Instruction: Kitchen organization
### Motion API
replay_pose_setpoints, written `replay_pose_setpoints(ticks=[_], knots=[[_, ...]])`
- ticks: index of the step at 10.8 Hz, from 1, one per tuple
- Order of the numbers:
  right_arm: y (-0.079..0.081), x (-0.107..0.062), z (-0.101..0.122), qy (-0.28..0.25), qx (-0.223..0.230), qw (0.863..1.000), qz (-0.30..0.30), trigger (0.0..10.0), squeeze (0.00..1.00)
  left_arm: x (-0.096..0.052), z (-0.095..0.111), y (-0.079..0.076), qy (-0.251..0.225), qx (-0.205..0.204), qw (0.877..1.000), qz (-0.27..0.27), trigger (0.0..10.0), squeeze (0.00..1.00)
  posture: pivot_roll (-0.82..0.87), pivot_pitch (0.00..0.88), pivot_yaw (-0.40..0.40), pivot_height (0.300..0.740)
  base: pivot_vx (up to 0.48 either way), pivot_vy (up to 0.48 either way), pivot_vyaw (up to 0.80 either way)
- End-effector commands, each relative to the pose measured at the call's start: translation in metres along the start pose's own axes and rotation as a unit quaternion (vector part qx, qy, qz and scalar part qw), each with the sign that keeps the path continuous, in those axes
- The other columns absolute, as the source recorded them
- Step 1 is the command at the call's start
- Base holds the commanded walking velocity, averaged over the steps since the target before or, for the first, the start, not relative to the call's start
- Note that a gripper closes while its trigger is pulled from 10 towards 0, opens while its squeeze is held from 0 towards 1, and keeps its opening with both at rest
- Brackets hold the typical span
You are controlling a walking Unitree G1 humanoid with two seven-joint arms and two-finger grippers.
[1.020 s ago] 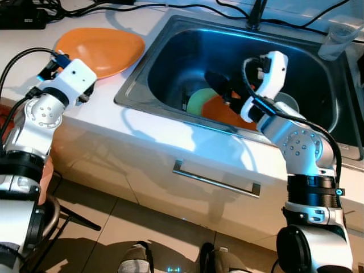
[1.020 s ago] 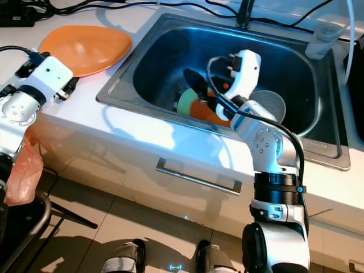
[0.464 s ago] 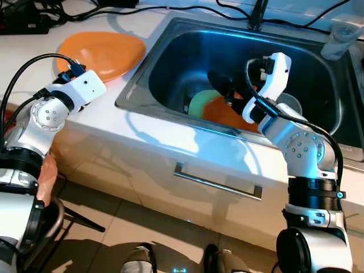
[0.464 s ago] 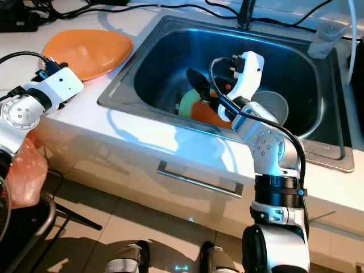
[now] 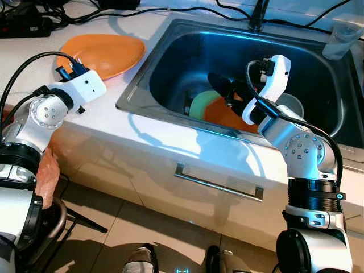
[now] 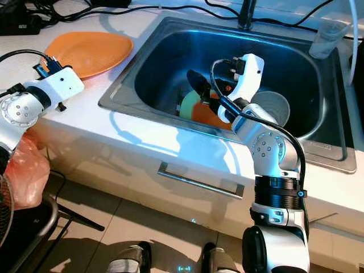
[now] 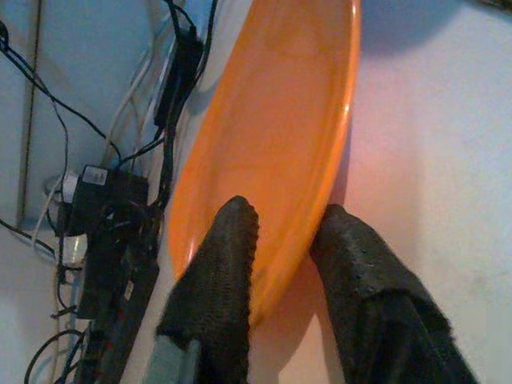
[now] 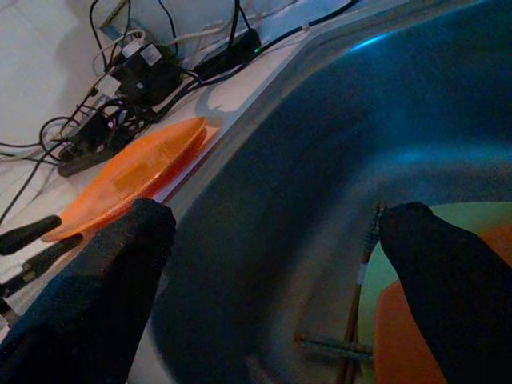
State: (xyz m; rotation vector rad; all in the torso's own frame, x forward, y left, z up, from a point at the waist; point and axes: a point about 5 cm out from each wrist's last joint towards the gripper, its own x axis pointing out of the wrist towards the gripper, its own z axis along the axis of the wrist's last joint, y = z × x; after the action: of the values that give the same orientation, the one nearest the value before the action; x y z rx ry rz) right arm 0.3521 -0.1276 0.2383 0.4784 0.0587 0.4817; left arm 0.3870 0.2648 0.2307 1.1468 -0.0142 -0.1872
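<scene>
A large orange plate [image 5: 102, 51] lies on the white counter left of the steel sink [image 5: 165, 57]. My left gripper [image 7: 286, 214] is open, one black finger over the plate's near rim and the other beside it on the counter. In the sink lie a green dish [image 5: 199, 103] and an orange dish [image 5: 224, 114], with thin utensils [image 8: 360, 280] next to them. My right gripper [image 5: 227, 91] hangs inside the sink just above those dishes, its fingers [image 8: 104, 272] spread wide with nothing between them.
A metal bowl [image 5: 291, 102] sits in the sink's right part. A clear cup [image 5: 340, 37] stands on the back right counter. Cables and a power strip [image 5: 17, 25] run behind the plate. The faucet [image 5: 259, 14] rises behind the sink, and a drawer handle [image 5: 219, 183] is below.
My left gripper has turned slightly at the orange plate's near rim. The right arm has hardly moved; the view has shifted slightly.
</scene>
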Motion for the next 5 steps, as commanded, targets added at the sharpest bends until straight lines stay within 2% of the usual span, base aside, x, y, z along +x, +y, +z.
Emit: replay_pose_setpoints(ticks=[1,5], knots=[[-0.0009,-0.0026,0.0023,-0.005,0.002,1.000,-0.004,10.0,0.00,-0.0041,-0.0200,-0.0510,0.048,0.002,0.993,-0.104,0.0,0.00,0.06,0.238,0.003,0.740,0.000,0.000,0.00],[-0.0021,-0.0023,0.0025,-0.005,0.002,1.000,-0.006,10.0,0.00,-0.0038,-0.0197,-0.0507,0.046,-0.001,0.994,-0.100,0.0,0.00,0.06,0.236,0.002,0.740,0.000,0.000,0.00]])
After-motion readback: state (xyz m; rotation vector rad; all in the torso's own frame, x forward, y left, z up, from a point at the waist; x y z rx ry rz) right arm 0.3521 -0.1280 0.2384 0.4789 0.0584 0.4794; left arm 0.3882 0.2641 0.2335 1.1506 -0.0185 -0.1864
